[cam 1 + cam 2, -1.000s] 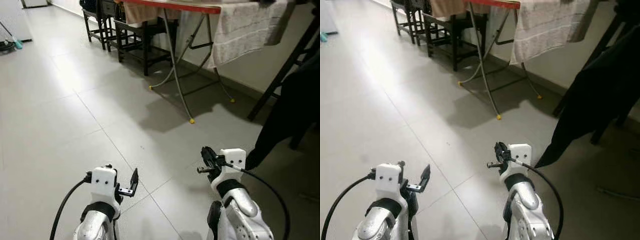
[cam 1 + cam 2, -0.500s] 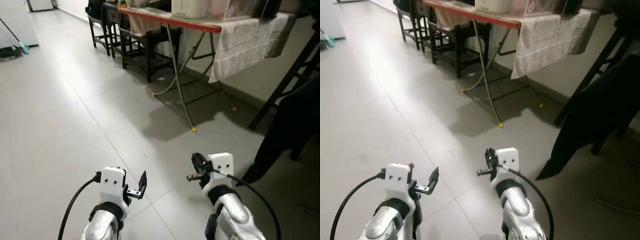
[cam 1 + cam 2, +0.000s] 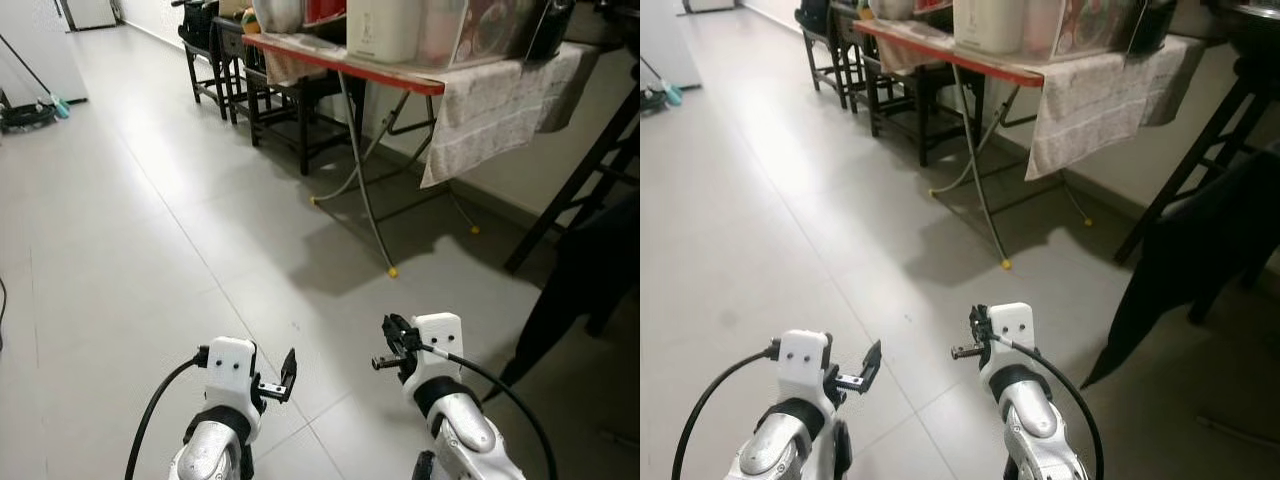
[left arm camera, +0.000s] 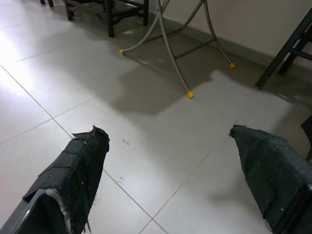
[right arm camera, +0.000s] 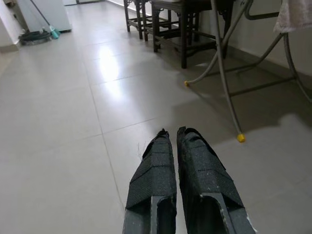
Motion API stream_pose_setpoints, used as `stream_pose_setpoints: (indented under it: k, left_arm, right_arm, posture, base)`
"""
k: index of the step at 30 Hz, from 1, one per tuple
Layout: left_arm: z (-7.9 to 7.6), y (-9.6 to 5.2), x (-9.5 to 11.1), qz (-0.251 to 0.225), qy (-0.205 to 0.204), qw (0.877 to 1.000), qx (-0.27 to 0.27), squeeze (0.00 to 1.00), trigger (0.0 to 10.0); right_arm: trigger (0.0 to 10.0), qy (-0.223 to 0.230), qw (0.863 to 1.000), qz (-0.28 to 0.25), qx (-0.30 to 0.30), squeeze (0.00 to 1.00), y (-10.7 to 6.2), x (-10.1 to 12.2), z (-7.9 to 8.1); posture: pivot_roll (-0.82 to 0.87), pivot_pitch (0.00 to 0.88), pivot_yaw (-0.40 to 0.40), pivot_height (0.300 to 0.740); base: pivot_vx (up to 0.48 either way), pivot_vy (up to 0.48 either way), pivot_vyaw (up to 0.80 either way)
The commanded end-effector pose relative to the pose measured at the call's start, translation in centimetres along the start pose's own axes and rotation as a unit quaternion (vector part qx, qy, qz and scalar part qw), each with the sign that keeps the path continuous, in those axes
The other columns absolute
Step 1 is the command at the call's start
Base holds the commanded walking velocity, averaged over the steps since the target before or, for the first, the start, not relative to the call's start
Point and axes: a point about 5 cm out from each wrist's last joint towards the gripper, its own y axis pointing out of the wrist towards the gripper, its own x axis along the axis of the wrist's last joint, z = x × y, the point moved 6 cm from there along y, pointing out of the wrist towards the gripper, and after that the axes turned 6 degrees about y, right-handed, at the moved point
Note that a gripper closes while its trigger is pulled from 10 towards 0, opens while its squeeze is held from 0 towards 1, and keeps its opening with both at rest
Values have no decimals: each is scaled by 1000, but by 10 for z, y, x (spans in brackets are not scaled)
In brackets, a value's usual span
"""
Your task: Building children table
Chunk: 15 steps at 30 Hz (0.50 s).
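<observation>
Two grippers held low over bare tiled floor (image 3: 150, 230) — left gripper (image 4: 165, 180) spread wide, right gripper (image 5: 176, 170) pressed together, empty; likely carried clear for walking, no children's table parts seen.

Our two eye views look down from high up at the grey floor (image 3: 150, 220) and the folding table (image 3: 340, 62) far ahead. Our wrist views sit low, close to the floor, facing its yellow-tipped legs (image 4: 189, 94).

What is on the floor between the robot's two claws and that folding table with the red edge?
Only bare grey floor tiles, seen in both eye views, between the left claw, the right claw and the folding table.
</observation>
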Motion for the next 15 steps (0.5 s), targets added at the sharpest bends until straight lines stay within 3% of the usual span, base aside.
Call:
stream_pose_setpoints:
  k: [1, 15]
  left_arm:
    - [-1, 0, -6, 13, 1, 1000, -4, 0, 10000]
    - [-2, 4, -6, 14, 4, 1000, -5, 0, 10000]
  right_arm:
    - [10000, -4, 1000, 4, -7, 0, -2, -2, 0]
    - [10000, -4, 1000, 6, -14, 0, 1, -3, -2]
  posture:
    - [141, 0, -9, 535]
    - [145, 0, -15, 575]
  base:
    - [0, 0, 0]
    - [0, 0, 0]
